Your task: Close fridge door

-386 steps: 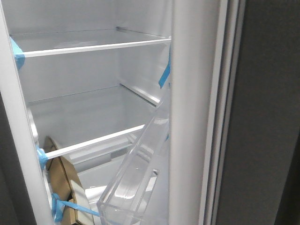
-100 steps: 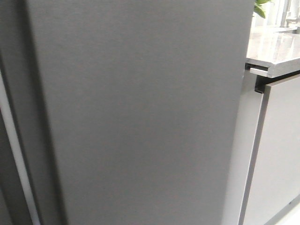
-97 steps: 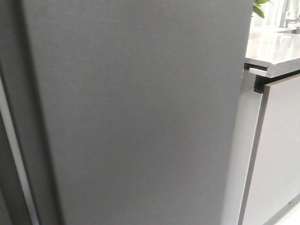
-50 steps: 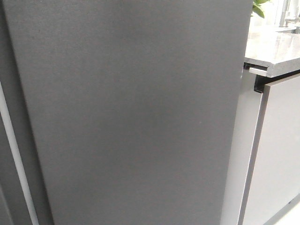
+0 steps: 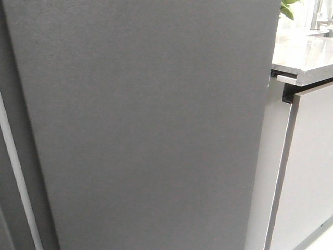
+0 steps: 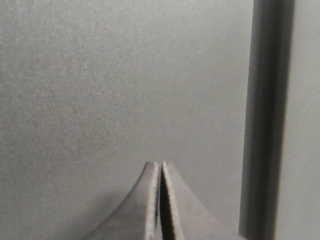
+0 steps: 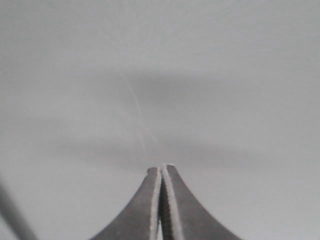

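Observation:
The fridge door fills most of the front view with its matte dark grey outer face; its white lining and clear bin are hidden. The neighbouring dark door and a pale strip show at the far left. My left gripper is shut and empty, its tips close to the dark grey door face, beside a dark vertical seam. My right gripper is shut and empty, its tips close to a plain pale grey surface. Neither gripper shows in the front view.
A pale grey cabinet front stands right of the fridge under a stone-grey countertop. A green plant sits at the back right on the counter.
The fridge stood open with shelves and bin in view; now only the door's dark outer face shows. Over the last second its left edge swung further left. In the last half second nothing moved.

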You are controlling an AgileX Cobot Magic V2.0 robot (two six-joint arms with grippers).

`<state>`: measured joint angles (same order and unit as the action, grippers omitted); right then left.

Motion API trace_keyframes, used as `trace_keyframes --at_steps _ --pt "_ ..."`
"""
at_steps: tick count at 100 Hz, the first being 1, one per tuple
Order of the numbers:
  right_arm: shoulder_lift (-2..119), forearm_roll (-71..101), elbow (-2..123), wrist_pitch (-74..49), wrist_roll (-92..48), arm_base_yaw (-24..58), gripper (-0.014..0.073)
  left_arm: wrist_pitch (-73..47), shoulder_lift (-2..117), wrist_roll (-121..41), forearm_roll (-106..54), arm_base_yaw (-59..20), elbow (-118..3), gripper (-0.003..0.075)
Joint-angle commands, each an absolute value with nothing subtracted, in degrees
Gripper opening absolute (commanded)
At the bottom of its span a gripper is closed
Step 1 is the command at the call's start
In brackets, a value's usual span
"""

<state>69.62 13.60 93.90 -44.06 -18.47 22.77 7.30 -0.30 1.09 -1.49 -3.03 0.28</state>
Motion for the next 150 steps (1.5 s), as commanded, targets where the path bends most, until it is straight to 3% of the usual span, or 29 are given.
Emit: trace_keyframes --at_steps 1,34,67,150 --pt "62.3 12.3 92.7 -41.8 -15.8 22.4 -0.0043 11.5 -0.9 1.3 -1.7 -2.8 2.3 -0.002" --pt "40.4 12.3 73.6 -41.3 -11.0 22.4 -0.0043 11.5 -0.9 1.3 -1.7 -2.8 2.3 -0.002" --pt "26.5 12.3 56.0 -35.4 -9.3 22.4 -0.0044 11.5 -0.9 1.3 -1.7 -2.8 2.3 -0.002" --pt "24.8 11.2 53.1 -34.7 -9.3 22.4 -0.0044 11.5 -0.9 1.3 -1.7 -2.8 2.3 -0.002"
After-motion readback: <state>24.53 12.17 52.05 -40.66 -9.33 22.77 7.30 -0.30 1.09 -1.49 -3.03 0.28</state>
